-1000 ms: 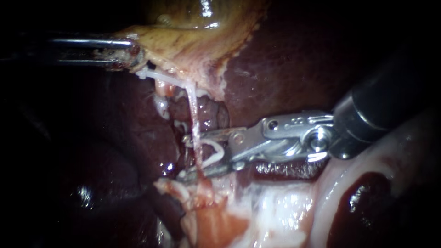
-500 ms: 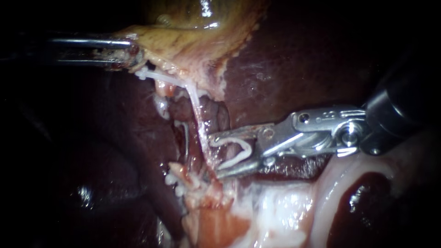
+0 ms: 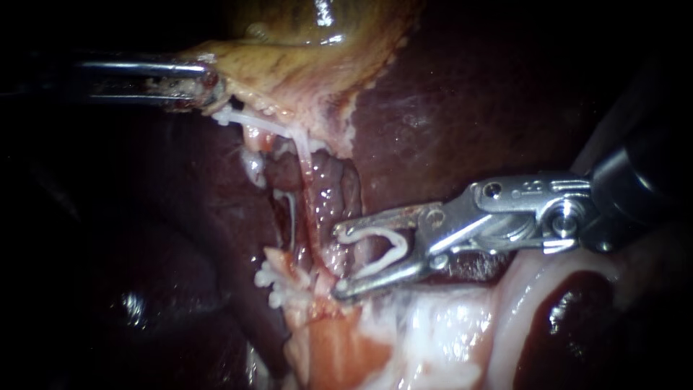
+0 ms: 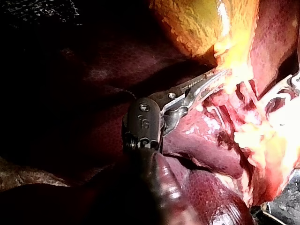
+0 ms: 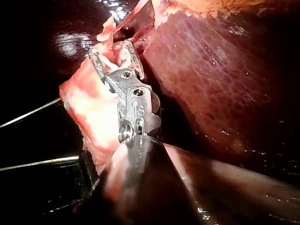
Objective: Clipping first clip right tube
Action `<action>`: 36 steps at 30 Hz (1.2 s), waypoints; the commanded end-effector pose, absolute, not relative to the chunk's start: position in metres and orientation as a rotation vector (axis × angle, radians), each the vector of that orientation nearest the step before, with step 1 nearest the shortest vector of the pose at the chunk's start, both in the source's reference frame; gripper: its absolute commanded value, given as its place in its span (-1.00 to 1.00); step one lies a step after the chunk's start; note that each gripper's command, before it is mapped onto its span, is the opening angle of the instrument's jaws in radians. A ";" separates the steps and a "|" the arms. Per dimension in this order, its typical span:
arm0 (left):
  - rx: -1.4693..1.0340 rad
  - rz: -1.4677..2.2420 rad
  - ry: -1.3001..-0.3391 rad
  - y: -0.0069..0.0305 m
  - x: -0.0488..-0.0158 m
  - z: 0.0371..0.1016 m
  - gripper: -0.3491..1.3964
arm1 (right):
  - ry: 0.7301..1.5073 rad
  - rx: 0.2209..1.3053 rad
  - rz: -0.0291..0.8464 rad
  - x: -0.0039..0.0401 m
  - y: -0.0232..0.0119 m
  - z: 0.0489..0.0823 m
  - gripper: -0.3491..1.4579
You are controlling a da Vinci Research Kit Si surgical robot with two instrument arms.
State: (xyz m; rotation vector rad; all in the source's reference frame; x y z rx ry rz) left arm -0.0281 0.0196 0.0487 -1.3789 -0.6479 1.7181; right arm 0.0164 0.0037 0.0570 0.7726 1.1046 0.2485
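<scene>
My right instrument [image 3: 338, 261], a bright metal shaft end coming in from the right, has its pincer standing wide apart. A white V-shaped clip [image 3: 393, 242] sits in it, one leg along each jaw, mouth facing outward. So the pincer holds the clip and nothing else.

The slim, wet, pink right tube [image 3: 309, 209] lies just beyond the pincer's tips, on the side away from the shaft. It is not yet inside the mouth, though the lower tip is almost against its foot. The tube's long axis runs from the yellowish, ragged edge of the gallbladder [image 3: 303, 65] down into pale fatty tissue. The pincer lies nearly square across that line. I judge the coming move to be a short advance along the shaft, so that the tube passes between the clip's legs.

My dark, slender left instrument [image 3: 209, 83] is well apart, and its pincer is closed on the gallbladder's edge, which it holds taut over the dark red liver [image 3: 447, 108].

I count two instruments and several clips: the open one in the pincer and closed white ones on the cut left tube's stumps. I see none on the right tube. There are two strands: the right tube and a thin pale strand [image 3: 291, 217] just beside it.
</scene>
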 end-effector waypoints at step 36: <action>-1.379 1.718 -0.647 0.0196 -0.0282 0.0486 -1.00 | 1.209 1.054 0.281 0.0220 -0.0019 0.0530 -0.07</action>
